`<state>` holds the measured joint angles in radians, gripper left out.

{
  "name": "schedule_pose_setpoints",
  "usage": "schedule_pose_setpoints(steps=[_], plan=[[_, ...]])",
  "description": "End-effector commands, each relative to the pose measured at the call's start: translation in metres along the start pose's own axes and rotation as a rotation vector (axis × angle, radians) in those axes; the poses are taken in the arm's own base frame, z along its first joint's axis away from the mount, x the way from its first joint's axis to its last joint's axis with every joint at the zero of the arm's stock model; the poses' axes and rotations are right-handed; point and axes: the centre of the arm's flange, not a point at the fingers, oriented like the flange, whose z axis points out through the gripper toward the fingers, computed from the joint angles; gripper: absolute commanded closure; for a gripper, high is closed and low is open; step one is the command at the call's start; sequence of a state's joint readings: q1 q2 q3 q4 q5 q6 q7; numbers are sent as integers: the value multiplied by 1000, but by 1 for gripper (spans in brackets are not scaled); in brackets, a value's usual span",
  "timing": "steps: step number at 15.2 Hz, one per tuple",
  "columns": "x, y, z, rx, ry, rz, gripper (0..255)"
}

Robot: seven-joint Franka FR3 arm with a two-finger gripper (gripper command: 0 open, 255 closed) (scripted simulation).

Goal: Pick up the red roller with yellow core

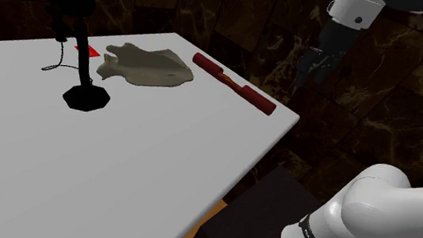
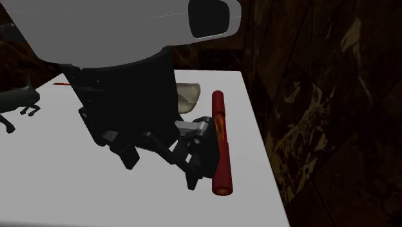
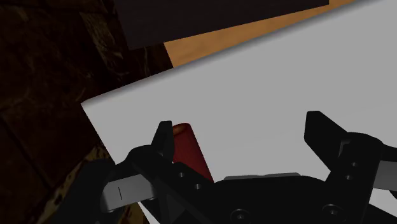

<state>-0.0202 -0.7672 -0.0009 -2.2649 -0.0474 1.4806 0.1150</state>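
One red roller (image 1: 233, 83); one pincer (image 3: 240, 127), spread wide.

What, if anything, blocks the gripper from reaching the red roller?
Likely yes, nothing blocks it: the gripper hangs open close by the red roller, which lies uncovered near the table edge, the beige lump apart from it.

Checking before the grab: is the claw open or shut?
Open. The claw shows its fingers wide apart in the wrist view, clasping nothing.
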Motion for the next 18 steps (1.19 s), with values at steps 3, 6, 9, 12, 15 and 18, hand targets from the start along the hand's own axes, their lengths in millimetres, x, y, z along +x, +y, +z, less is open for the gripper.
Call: schedule_pose_setpoints(steps=[3, 6, 9, 12, 15, 18], plan=[[23, 5, 12, 7, 2, -18, 0], [57, 12, 30, 17, 6, -46, 0], [92, 18, 48, 27, 9, -73, 0], [126, 23, 66, 38, 12, -100, 0], [161, 27, 84, 48, 15, -128, 0], [196, 29, 102, 58, 19, -155, 0]])
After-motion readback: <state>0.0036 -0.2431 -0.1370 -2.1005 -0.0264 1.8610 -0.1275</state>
